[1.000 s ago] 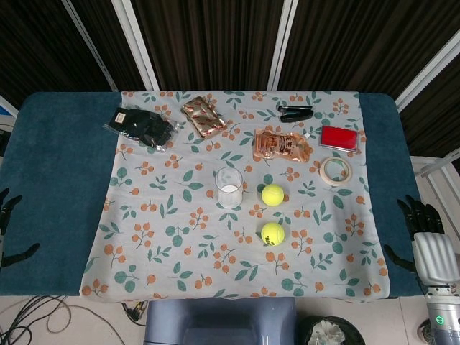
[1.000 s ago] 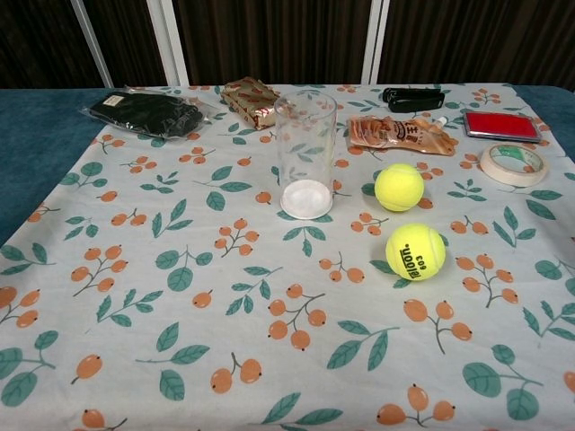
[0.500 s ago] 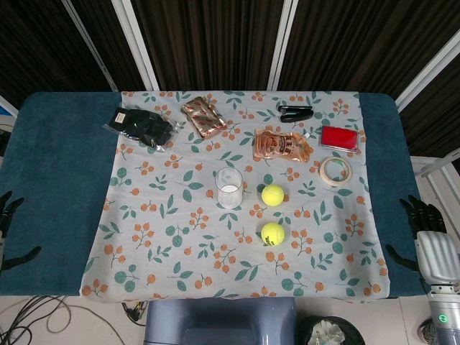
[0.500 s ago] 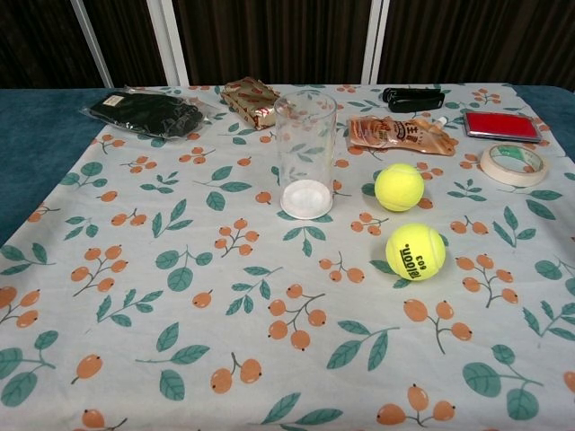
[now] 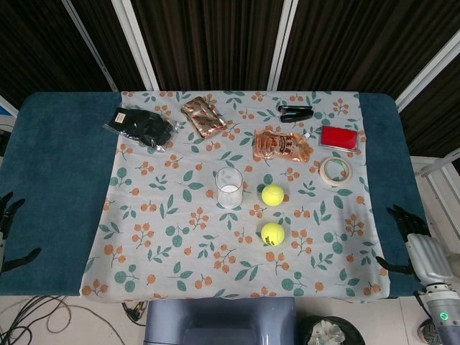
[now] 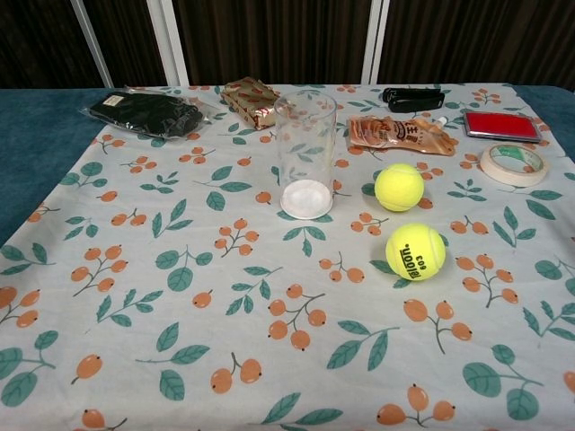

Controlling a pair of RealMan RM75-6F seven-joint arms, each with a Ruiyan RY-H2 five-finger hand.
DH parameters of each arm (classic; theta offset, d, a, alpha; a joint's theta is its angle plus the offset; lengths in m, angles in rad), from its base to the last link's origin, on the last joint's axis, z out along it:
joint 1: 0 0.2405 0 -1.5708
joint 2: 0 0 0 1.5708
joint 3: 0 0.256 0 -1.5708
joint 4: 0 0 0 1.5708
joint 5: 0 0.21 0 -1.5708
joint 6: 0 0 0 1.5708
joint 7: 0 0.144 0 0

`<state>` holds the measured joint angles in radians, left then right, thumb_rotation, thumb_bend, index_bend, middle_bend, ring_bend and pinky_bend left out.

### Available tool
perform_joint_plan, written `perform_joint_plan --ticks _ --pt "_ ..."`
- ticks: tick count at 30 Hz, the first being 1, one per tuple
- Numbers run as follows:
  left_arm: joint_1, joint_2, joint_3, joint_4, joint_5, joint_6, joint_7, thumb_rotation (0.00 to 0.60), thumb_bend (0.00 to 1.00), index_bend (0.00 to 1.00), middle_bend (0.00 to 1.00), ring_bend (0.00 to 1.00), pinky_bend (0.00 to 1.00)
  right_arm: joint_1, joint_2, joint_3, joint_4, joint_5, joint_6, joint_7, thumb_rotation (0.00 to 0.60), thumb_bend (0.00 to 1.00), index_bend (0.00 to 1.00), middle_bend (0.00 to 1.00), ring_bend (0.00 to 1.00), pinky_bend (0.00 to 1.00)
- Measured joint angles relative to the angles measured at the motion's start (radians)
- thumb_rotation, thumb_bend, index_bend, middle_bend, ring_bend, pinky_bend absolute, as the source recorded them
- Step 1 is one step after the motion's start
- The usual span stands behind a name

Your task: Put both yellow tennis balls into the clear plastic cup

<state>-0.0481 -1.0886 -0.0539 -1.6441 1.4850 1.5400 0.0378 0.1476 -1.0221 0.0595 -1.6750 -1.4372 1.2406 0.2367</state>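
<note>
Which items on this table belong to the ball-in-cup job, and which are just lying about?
Job: clear plastic cup; far tennis ball; near tennis ball.

Lying about: black packet; brown wrapped bar; orange pouch; black stapler; red box; tape roll.

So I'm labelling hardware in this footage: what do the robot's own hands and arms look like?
The right hand has black fingers, a pale grey back shell and a grey wrist cuff with a small green light. Of the left hand only black fingers show at the frame edge. The arms themselves aren't visible.
</note>
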Motion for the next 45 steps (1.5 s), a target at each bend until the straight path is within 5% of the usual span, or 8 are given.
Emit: perform_joint_plan --ticks 7,18,30,45 --pt "-0.001 -0.013 -0.001 -0.002 -0.012 -0.006 0.037 0.6 0.01 0.08 0.0 0.0 0.03 0.167 -0.001 0.063 -0.013 0.056 -0.198 -0.045 0.6 0.26 0.08 0.0 0.0 0.0" --pt "-0.003 -0.014 -0.001 -0.007 -0.021 -0.015 0.044 0.6 0.01 0.08 0.0 0.0 0.03 0.435 -0.129 0.167 -0.037 0.358 -0.442 -0.25 0.6 0.26 0.08 0.0 0.0 0.0" --pt "-0.003 -0.011 -0.015 -0.002 -0.044 -0.017 0.029 0.6 0.01 0.08 0.0 0.0 0.03 0.58 -0.402 0.164 0.109 0.586 -0.412 -0.453 0.6 0.26 0.08 0.0 0.0 0.0" --pt "0.0 -0.014 -0.021 -0.004 -0.054 -0.011 0.031 0.6 0.01 0.08 0.0 0.0 0.03 0.642 -0.532 0.188 0.217 0.635 -0.36 -0.5 0.6 0.26 0.09 0.0 0.01 0.0"
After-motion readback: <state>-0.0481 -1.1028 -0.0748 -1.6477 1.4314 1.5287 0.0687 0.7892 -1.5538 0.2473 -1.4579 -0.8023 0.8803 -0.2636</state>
